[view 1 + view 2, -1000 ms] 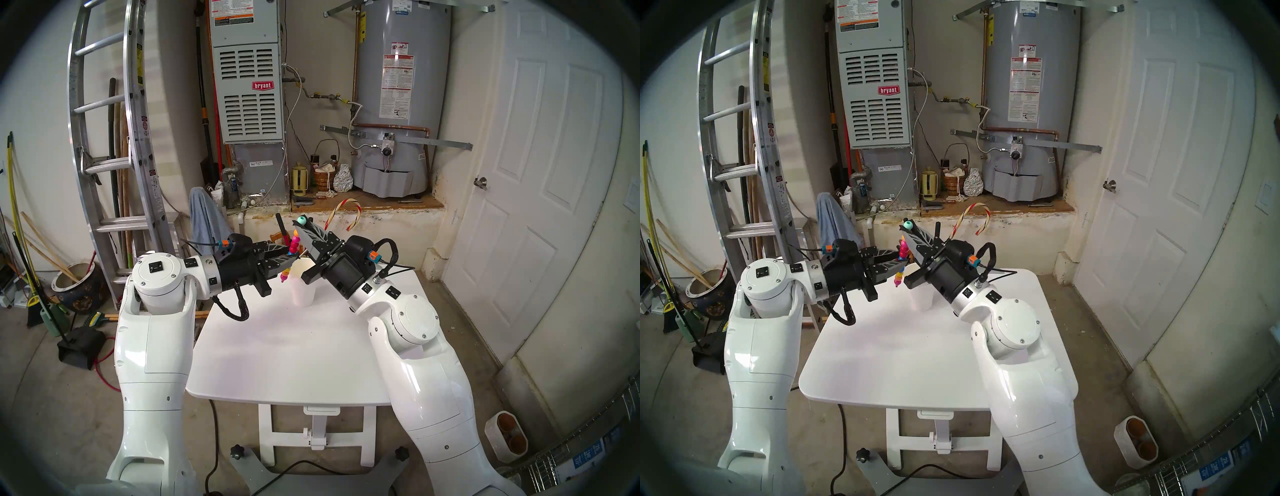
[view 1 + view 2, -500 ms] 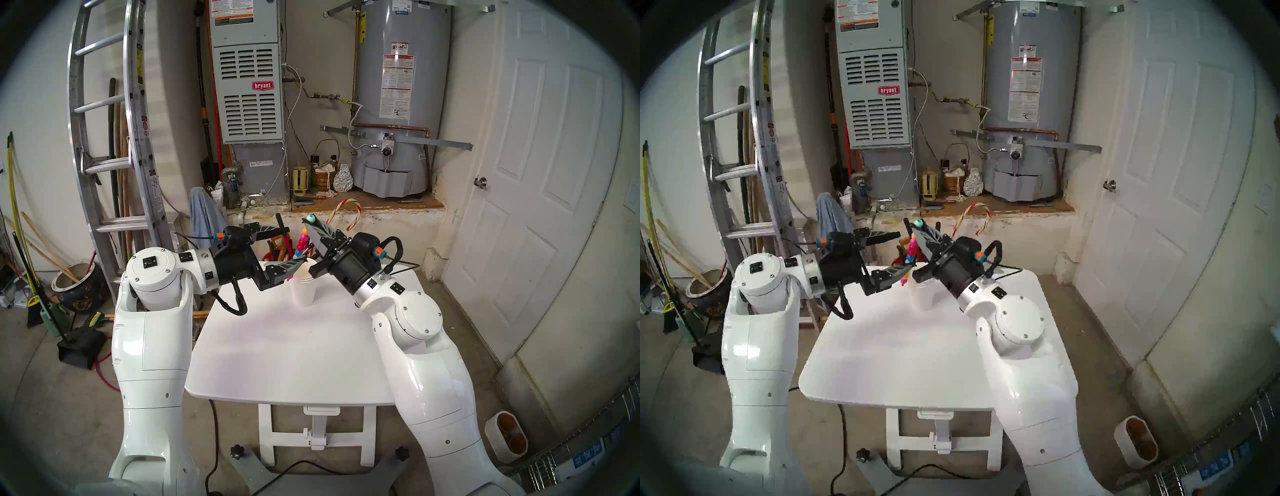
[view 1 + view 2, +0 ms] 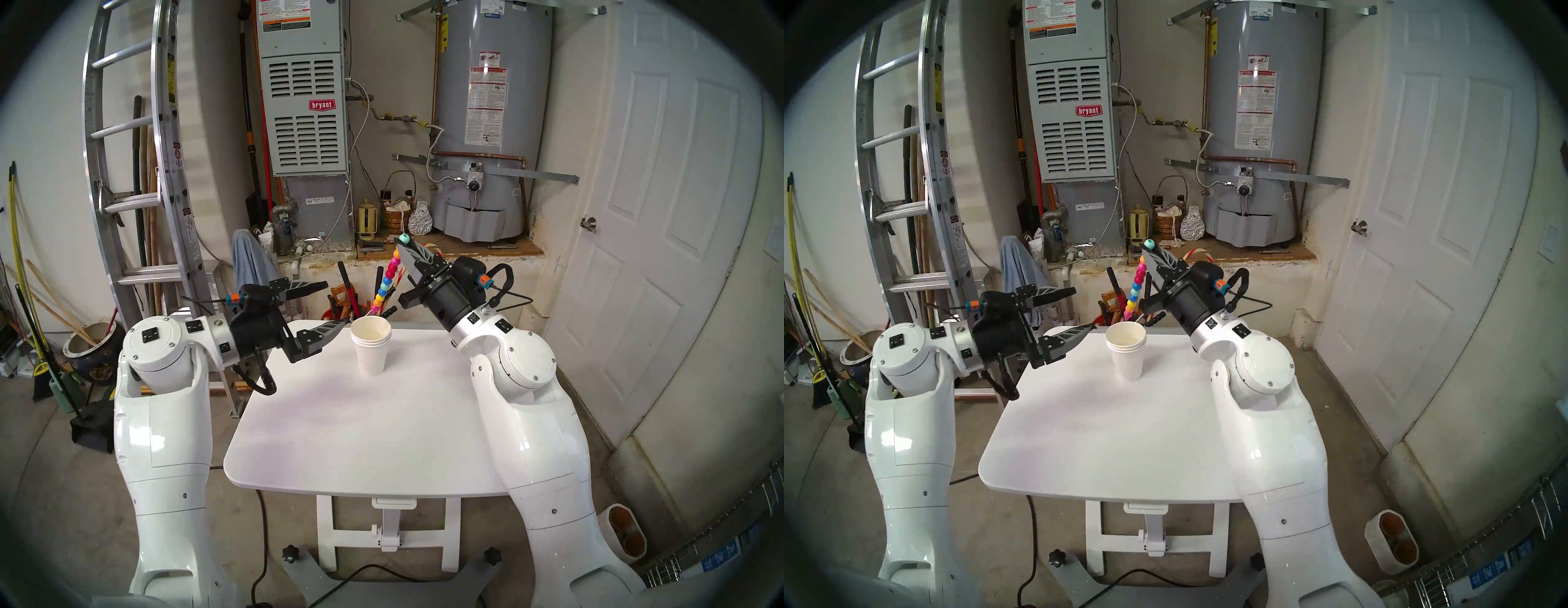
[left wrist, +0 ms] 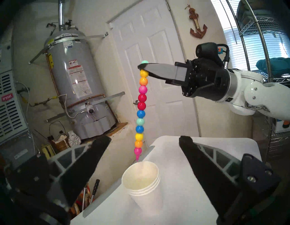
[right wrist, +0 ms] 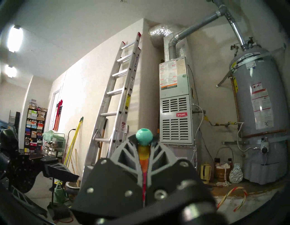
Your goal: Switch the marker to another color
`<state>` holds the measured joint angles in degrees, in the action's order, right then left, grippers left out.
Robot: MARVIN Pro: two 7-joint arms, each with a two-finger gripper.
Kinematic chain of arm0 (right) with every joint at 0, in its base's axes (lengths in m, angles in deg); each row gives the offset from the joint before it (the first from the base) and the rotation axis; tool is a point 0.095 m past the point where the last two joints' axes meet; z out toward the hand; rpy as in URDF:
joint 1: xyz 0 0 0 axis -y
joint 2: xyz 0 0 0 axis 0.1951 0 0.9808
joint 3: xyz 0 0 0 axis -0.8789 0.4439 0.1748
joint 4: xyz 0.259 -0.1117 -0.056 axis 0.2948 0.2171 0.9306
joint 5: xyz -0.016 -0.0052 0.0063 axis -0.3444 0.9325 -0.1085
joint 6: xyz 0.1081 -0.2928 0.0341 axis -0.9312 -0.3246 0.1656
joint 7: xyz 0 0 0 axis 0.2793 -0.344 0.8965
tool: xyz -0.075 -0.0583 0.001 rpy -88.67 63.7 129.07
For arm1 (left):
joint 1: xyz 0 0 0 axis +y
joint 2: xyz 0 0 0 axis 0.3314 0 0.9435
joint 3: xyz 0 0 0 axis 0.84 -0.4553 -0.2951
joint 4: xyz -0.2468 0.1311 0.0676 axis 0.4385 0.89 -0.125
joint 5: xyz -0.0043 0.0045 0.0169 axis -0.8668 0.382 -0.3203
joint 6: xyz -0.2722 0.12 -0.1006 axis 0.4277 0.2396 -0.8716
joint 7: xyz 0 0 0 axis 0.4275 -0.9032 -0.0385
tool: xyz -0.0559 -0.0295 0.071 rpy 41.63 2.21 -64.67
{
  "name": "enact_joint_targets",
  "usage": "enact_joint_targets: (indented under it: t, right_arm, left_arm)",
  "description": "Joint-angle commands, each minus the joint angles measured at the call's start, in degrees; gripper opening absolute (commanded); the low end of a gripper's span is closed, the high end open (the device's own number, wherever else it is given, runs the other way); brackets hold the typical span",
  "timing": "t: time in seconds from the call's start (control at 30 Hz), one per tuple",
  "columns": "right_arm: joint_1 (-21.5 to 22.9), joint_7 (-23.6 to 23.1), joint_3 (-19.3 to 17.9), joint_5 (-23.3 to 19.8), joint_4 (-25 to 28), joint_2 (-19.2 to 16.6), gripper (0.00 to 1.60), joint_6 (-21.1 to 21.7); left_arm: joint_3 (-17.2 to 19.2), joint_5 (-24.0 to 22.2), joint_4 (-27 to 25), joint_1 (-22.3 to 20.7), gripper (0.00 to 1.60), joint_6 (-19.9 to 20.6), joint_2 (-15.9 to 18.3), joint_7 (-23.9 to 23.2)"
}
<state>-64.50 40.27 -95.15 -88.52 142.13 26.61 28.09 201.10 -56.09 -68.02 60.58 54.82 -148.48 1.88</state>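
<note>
Our left gripper (image 4: 145,141) is now standing wide, having let go of the marker (image 4: 141,110). Our right gripper (image 4: 142,67) alone is pinching its top; we are probably reinserting next.

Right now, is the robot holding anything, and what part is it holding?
Yes. The right gripper holds the marker near its top end, just under the teal bead, so it hangs down. The left gripper is open and holds nothing.

Glossy white arm shells, black wrist housings, ribbed grey-black fingers, orange-teal connectors, looped black cables
</note>
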Motion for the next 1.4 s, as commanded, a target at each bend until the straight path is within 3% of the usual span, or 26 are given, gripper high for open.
enact_joint_targets:
  t: [0.0, 0.23, 0.77, 0.9, 0.97, 1.37]
  right_arm:
    - [6.34, -1.24, 1.56, 1.13, -3.10, 0.29, 0.00, 0.09]
    - [6.40, -2.52, 2.49, 2.54, -6.43, 0.29, 0.00, -1.19]
    - [1.46, -3.27, 2.28, 3.60, -6.49, -0.03, 0.00, -1.66]
    - [0.68, -2.32, 2.71, 5.18, -7.37, 0.11, 0.00, -3.66]
    - [0.61, -3.31, 2.44, 3.70, -7.87, 0.49, 0.00, -3.23]
    - [-0.25, -2.36, 3.52, 5.37, -9.72, 0.79, 0.00, -4.95]
  left_arm:
    - [3.00, -2.99, -2.88, 1.34, 1.60, -0.09, -1.71, 0.04]
    - [3.90, -3.24, -2.70, 1.37, 1.60, -0.33, -2.48, 0.01]
    - [3.53, -2.50, -1.73, 0.63, 1.60, -0.44, -2.72, 0.38]
    - [3.48, -2.44, -1.67, 0.58, 1.60, -0.42, -2.65, 0.47]
    - [3.47, -2.46, -1.61, 0.57, 1.60, -0.44, -2.62, 0.48]
    - [3.38, -2.46, -1.42, 0.62, 1.60, -0.47, -2.59, 0.73]
